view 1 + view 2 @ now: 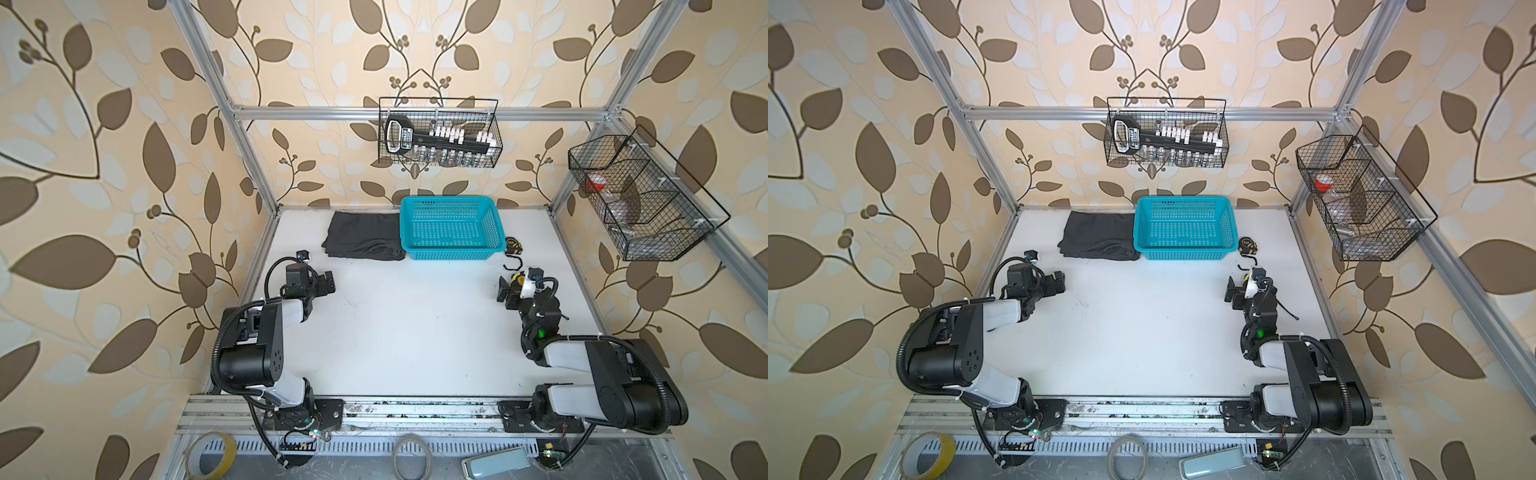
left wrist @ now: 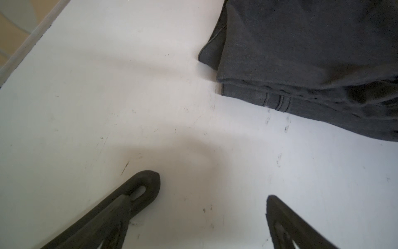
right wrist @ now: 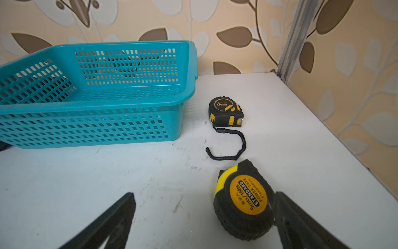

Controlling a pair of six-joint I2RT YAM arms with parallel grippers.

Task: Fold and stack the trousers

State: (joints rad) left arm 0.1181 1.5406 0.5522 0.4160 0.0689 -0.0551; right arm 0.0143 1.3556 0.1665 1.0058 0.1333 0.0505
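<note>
- Top views: the trousers [image 1: 363, 237] [image 1: 1100, 237] lay folded into a dark rectangle at the far edge of the white table [image 1: 415, 332] [image 1: 1142, 332], left of centre. Their right edge touched the turquoise basket [image 1: 453, 249] [image 1: 1183, 251].
- Top views: the left gripper [image 1: 324, 284] [image 1: 1057, 282] sat near and left of the trousers, clear of the cloth. The right gripper [image 1: 508, 293] [image 1: 1235, 294] sat on the right side, near-right of the basket.
- Top views: a small tape measure [image 1: 514, 246] [image 1: 1248, 245] lay just right of the basket.
- Left wrist: the left gripper [image 2: 212, 189] had its jaws spread wide over the table [image 2: 107, 107], with the slotted end of a black object showing between them. The folded trousers [image 2: 312, 54] showed stacked layers and a seamed hem, apart from both fingers.
- Right wrist: the right gripper [image 3: 204, 195] had its jaws spread wide and was pinching nothing. A larger yellow-and-black tape measure [image 3: 243, 202] lay on the table [image 3: 86, 183] against one finger; contact was unconfirmed.
- Right wrist: farther off stood the small tape measure [image 3: 226, 112] with its strap curled, and the basket [image 3: 86, 127].
</note>
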